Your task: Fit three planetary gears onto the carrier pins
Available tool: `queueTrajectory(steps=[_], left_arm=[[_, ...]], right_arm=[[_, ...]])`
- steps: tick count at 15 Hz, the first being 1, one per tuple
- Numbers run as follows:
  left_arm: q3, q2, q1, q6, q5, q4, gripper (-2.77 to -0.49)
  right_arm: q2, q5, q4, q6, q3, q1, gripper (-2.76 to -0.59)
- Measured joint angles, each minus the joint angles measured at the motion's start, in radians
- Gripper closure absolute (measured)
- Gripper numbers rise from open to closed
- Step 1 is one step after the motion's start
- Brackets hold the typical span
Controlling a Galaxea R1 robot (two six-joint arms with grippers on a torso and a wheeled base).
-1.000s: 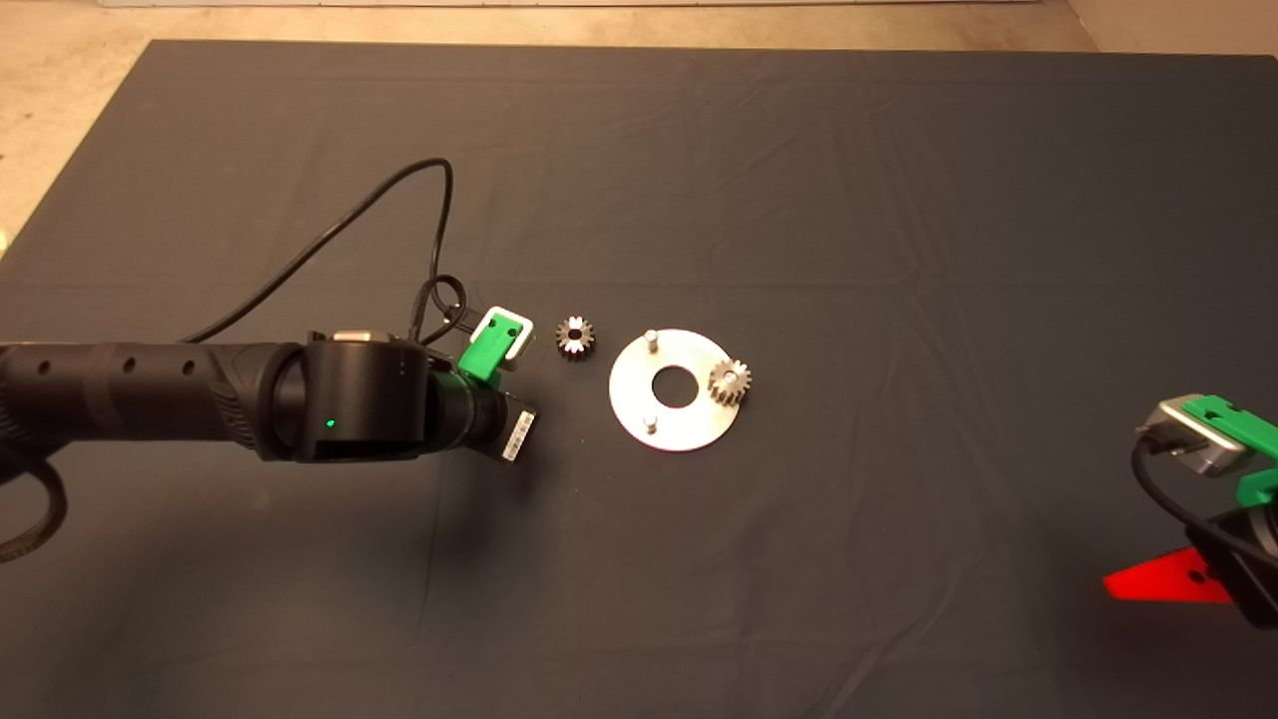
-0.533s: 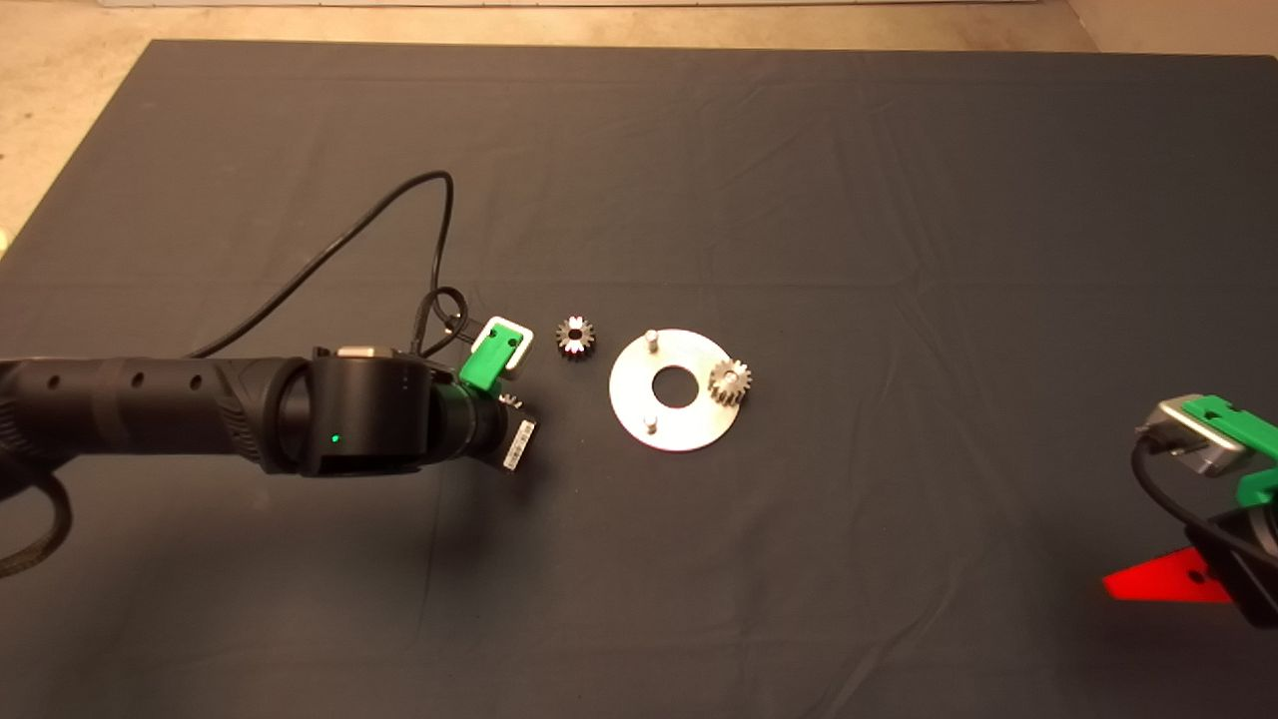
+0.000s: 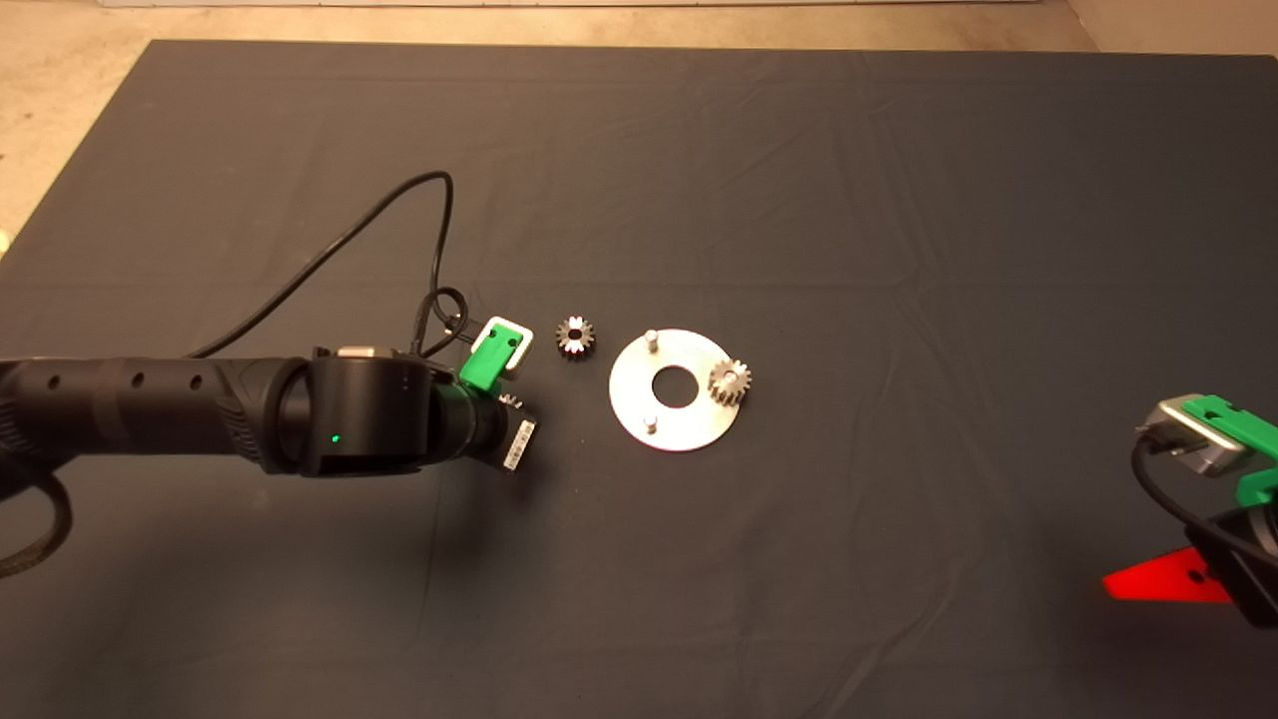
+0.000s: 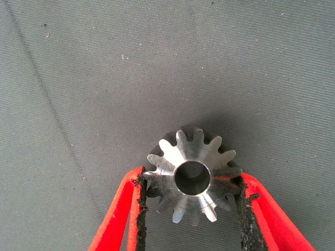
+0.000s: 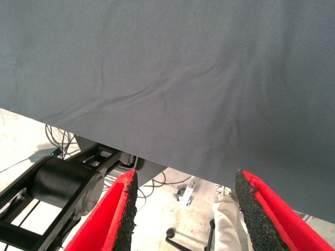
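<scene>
Left gripper clamped on a planetary gear low over the dark mat.

The woven, creased mat bore a flat round silver disc with a large centre hole. One toothed dark-grey gear sat on a rim pin; two short silver pins stood bare. Another gear lay beside the disc. The right gripper waited at the mat's lower right edge, rough-padded red fingers spread apart.

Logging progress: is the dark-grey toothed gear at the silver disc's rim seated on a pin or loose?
Seated: the gear sits on the disc, pin tip showing through its bore.
</scene>
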Motion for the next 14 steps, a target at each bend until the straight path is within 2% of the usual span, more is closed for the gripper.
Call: queueTrajectory(steps=[5,9,12,14], left_arm=[[0.023,0.000,0.006,0.000,-0.001,0.000,-0.82],[0.077,0.001,0.005,0.000,-0.001,0.000,-0.76],[0.113,0.001,0.003,-0.023,0.023,0.000,-0.68],[0.131,0.039,-0.015,-0.048,0.044,-0.001,-0.68]], right_arm=[[0.000,0.000,0.000,0.000,0.000,0.000,-1.34],[0.000,0.000,0.000,0.000,0.000,0.000,-1.34],[0.000,0.000,0.000,0.000,0.000,0.000,-1.34],[0.000,0.001,0.000,0.000,0.000,0.000,-1.34]])
